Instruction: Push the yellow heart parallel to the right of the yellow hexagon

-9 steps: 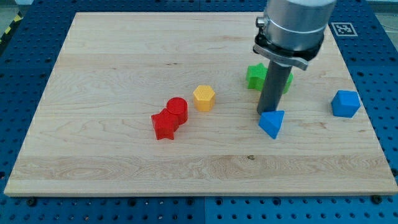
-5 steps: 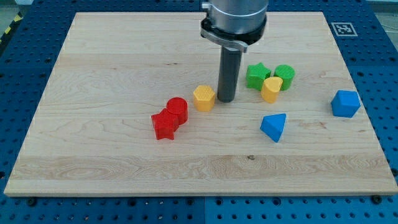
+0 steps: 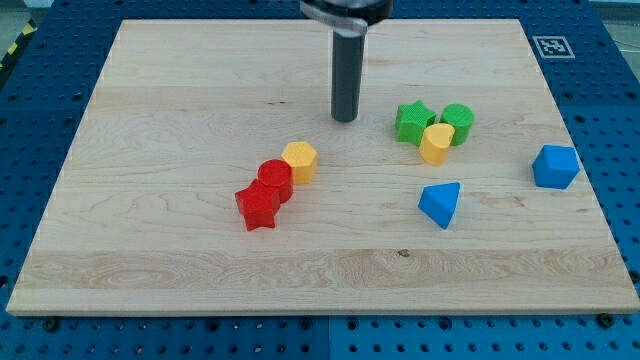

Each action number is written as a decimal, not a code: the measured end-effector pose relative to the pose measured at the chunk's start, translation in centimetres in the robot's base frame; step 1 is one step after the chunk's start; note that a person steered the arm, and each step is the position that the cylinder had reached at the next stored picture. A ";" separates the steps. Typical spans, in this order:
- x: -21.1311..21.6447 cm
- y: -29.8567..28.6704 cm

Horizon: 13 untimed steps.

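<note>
The yellow heart (image 3: 436, 143) sits right of centre, touching the green star (image 3: 411, 122) and the green cylinder (image 3: 458, 121) behind it. The yellow hexagon (image 3: 300, 160) lies left of centre, pressed against the red cylinder (image 3: 275, 179), which touches the red star (image 3: 257, 206). My tip (image 3: 344, 119) is above and to the right of the hexagon, clear of it, and to the left of the green star.
A blue triangular block (image 3: 440, 204) lies below the yellow heart. A blue cube (image 3: 555, 166) sits near the board's right edge (image 3: 575, 150). A fiducial marker (image 3: 552, 46) is at the upper right, off the board.
My tip swept left from the blue triangular block to the yellow hexagon, pushed it left into the red blocks, which shifted slightly, then moved away.
</note>
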State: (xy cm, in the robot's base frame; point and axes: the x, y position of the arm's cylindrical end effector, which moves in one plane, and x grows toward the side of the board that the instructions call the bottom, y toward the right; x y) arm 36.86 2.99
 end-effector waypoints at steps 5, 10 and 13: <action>3.8 18.8; 6.8 8.5; 7.8 10.0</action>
State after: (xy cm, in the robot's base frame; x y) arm 44.67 12.99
